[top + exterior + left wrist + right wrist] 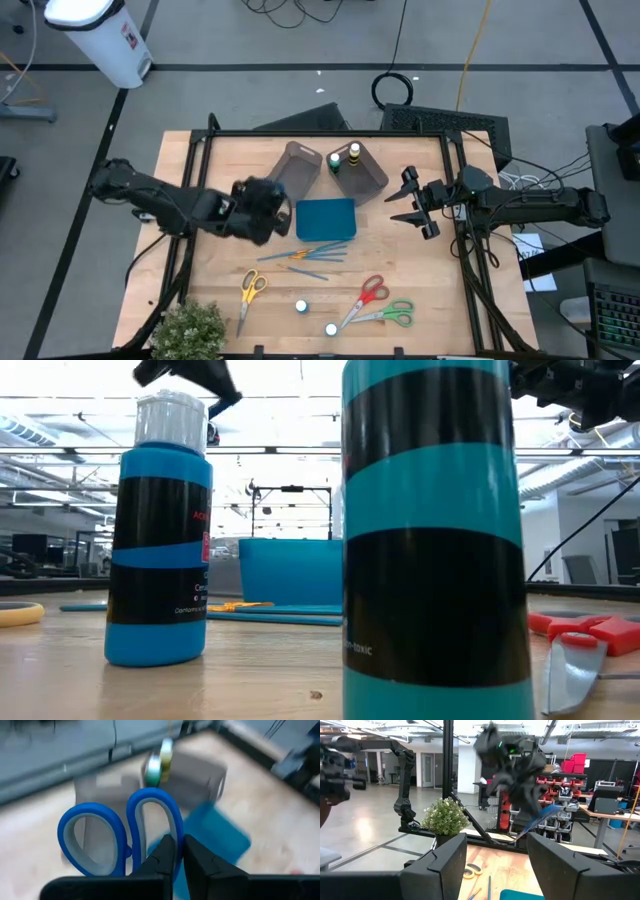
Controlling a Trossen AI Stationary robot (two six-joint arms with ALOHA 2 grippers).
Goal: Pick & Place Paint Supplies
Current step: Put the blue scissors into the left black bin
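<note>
My left gripper [178, 851] is clenched on the blue scissors [120, 835], left of centre in the high view. The bins [300, 168] lie just up-right of it. My right gripper [417, 205] waits released at right.

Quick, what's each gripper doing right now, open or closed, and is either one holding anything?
Left gripper: closed on the blue-handled scissors, held above the table.
Right gripper: open, holding nothing, waiting at the table's right side.

The near paint bottle [435, 540] reads "toxic" on its label; other print illegible.
</note>
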